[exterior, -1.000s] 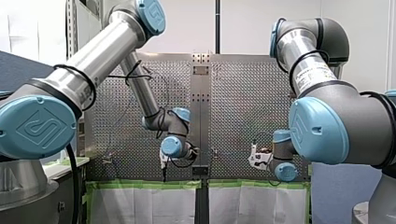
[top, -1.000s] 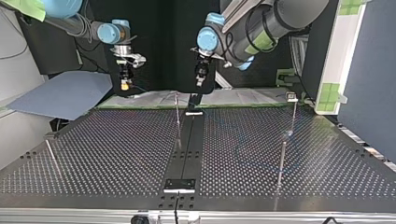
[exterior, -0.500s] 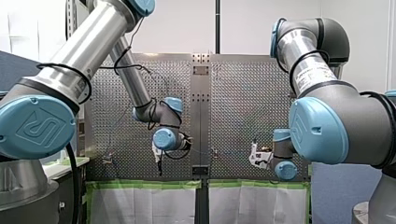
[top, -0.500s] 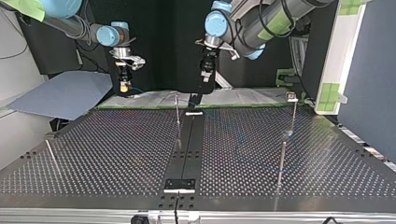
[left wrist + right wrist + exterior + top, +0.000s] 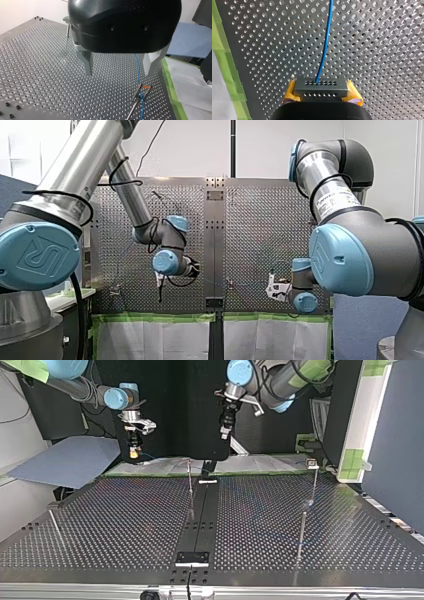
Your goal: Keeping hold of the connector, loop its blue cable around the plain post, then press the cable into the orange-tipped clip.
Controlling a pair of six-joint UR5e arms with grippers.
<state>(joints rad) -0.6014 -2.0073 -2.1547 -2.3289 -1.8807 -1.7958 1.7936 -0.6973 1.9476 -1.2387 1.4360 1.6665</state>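
While my right hand is clamped on the connector, one yellow pad on each side of it, my left hand is spread wide and holds nothing.

Right wrist view: the blue cable exits the connector's face and runs straight ahead over the perforated worktop, away from the hand. Green tape edges the worktop to one side.

Left wrist view: the cable comes in under the left hand, close to one metal finger. It then passes between the two prongs of the orange-tipped clip. The clip is beneath that finger, near the taped edge of the worktop. Can't tell whether the cable is actually seated in it. A post with a flat cap stands well beyond the other finger, apart from the cable. A blue sheet lies off the worktop past the tape.

Top view: left hand hangs well clear of the surface, near the middle of the far edge. Right hand is at that view's left, also off the surface. The two hands are well apart.
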